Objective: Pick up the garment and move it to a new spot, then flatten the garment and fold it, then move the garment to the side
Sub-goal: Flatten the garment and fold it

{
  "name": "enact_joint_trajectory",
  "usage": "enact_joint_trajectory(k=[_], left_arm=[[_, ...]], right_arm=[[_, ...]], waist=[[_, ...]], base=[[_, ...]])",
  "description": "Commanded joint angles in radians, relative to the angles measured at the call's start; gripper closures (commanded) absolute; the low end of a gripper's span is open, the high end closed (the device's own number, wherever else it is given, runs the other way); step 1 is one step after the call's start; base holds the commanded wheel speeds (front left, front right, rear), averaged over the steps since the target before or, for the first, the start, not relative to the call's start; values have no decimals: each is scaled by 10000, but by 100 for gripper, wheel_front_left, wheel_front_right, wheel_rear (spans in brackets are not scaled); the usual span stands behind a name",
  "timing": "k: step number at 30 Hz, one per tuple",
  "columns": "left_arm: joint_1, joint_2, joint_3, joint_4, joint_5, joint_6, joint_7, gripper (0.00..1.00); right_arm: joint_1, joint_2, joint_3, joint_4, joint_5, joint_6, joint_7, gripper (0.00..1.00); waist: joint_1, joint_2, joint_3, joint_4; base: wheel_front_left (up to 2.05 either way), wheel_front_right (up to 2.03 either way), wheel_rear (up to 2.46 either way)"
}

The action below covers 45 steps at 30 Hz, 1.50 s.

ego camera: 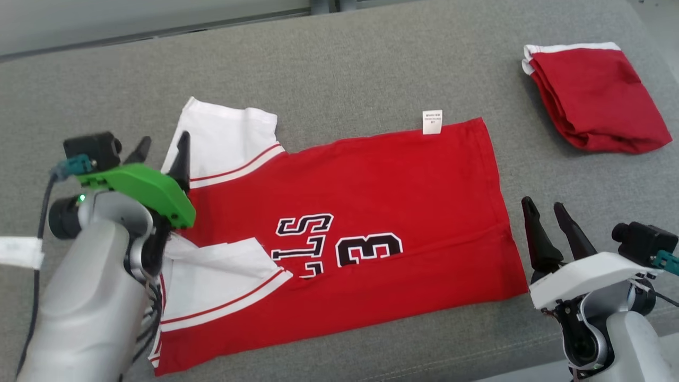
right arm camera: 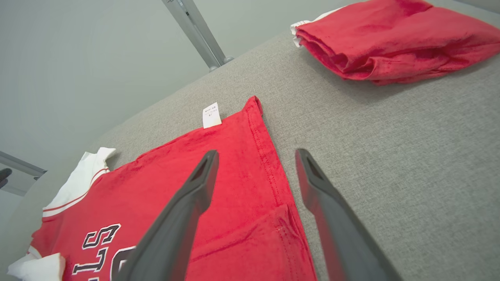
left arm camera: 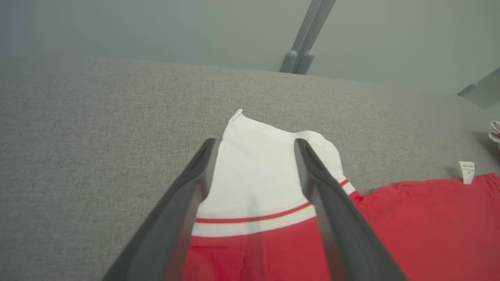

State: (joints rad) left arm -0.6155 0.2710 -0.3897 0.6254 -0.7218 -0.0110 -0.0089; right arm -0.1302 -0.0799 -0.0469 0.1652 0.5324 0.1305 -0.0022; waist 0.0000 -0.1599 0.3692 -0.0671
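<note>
A red jersey (ego camera: 371, 223) with white sleeves and black lettering, partly hidden by a fold, lies on the grey cushion (ego camera: 339, 79). Its near sleeve (ego camera: 223, 281) is folded over the body. My left gripper (ego camera: 162, 146) hovers open above the far white sleeve (left arm camera: 258, 175), one finger on each side of it in the left wrist view, where the gripper (left arm camera: 254, 144) holds nothing. My right gripper (ego camera: 543, 207) stands open just right of the jersey's hem (right arm camera: 273, 164); in the right wrist view the gripper (right arm camera: 256, 154) straddles that hem edge from above.
A second red garment (ego camera: 594, 98), folded, sits at the cushion's far right, also in the right wrist view (right arm camera: 390, 39). A white care label (ego camera: 432, 121) sticks out from the jersey's far edge. A pale wall with metal legs (left arm camera: 304, 39) lies beyond the cushion.
</note>
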Motion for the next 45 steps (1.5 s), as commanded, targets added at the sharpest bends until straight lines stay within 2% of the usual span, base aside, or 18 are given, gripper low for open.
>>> enact_joint_trajectory(k=[1, 7, 14, 22, 26, 27, 28, 29, 31, 32, 40, 45], left_arm=[[-575, 108, 20, 302, 143, 106, 89, 0], [-2355, 322, -281, 1619, 601, 296, 899, 0], [-3723, 363, -754, 2754, 1024, 370, 1770, 0], [-4431, 320, -864, 3417, 1283, 745, 1545, 0], [-4508, 259, -905, 3775, 1190, 620, 1590, 0], [-4530, 225, -912, 3813, 1168, 572, 1543, 18], [-4539, 197, -923, 3852, 1164, 539, 1517, 41], [-4538, 185, -962, 3907, 1188, 498, 1521, 55], [-4542, 173, -1037, 4022, 1222, 419, 1521, 76], [-4561, 173, -1058, 4054, 1215, 384, 1516, 100], [-4553, 48, -1153, 4026, 1140, 78, 1057, 100], [-4470, -67, -1225, 3705, 1113, -245, 681, 100]], right_arm=[[-164, -71, 110, -215, -98, 3, 86, 0], [-666, -104, 587, -1126, -99, 3, 322, 0], [-844, -161, 742, -1827, -140, 3, 394, 0], [-680, -155, 759, -2160, -103, 3, 423, 0], [-624, -136, 737, -2234, -122, 3, 413, 0], [-612, -134, 714, -2252, -119, 3, 410, 0], [-596, -135, 692, -2268, -123, 3, 407, 0], [-576, -137, 670, -2279, -136, 3, 401, 0], [-575, -139, 625, -2310, -169, 3, 396, 0], [-582, -134, 623, -2335, -179, 3, 396, 0], [-1191, -286, 459, -2103, -469, 3, 807, 0], [-2068, -758, 442, -1541, -809, 3, 1595, 0]], waist=[[0, 0, 890, -398], [0, 0, 1946, -785], [0, 0, 2517, -955], [0, 0, 2747, -1007], [0, 0, 2788, -1025], [0, 0, 2790, -1012], [0, 0, 2786, -997], [0, 0, 2774, -980], [0, 0, 2731, -940], [0, 0, 2709, -914], [0, 0, 2424, -596], [0, 0, 2302, -289]], base=[[0, 0, 0], [0, 0, 0], [0, 0, 0], [0, 0, 0], [0, 0, 0], [0, 0, 0], [0, 0, 0], [0, 0, 0], [0, 0, 0], [0, 0, 0], [0, 0, 0], [0, 0, 0]])
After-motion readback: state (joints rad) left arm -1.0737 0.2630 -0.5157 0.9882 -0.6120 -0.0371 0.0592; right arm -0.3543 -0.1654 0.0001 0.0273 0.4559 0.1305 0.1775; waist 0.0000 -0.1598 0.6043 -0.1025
